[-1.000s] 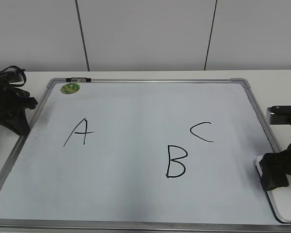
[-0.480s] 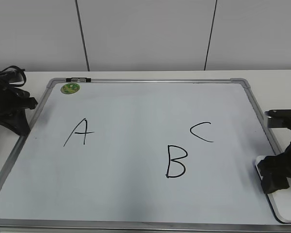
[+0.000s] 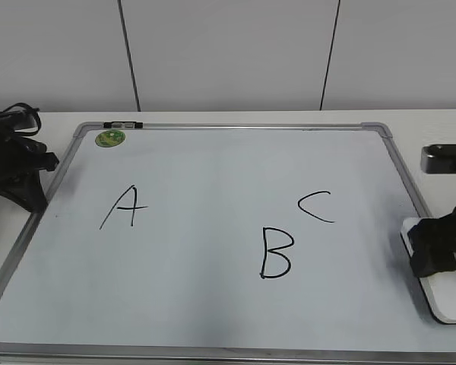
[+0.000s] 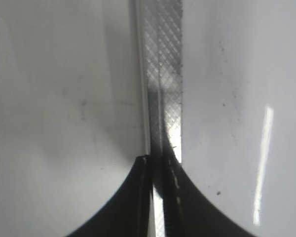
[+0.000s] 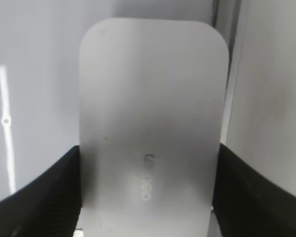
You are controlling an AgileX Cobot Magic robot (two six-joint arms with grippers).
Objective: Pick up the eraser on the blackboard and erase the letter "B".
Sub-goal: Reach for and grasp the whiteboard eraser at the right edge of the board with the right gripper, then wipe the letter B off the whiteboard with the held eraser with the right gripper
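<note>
Clearly, your right gripper (image 5: 147, 197) was clamped on the eraser (image 5: 150, 118): in the right wrist view its two dark fingers (image 5: 37, 192) pressed against both long sides of the white block, spread just as wide as the block itself, with faint grey lettering showing near the lower middle. In the exterior view that gripper (image 3: 435, 251) sat at the right edge of the frame, gripping the eraser (image 3: 447, 300) over the blackboard's (image 3: 213, 304) right frame rail.

Your left gripper (image 4: 157, 197) had its fingers drawn together, only a thin slit showing between them, holding nothing; it hung over the board's silver frame rail (image 4: 163, 74). In the exterior view it (image 3: 19, 186) stood at the left edge of the frame, beside the board's left rail.

You had one eraser and one board. Three black letters were on it: the "A" (image 3: 124, 207) at left, the letter "B" (image 3: 277, 252) lower centre, and the "C" (image 3: 316, 206) just upper right of it. One round green sticker (image 3: 110, 138) lay in the board's upper left corner.
</note>
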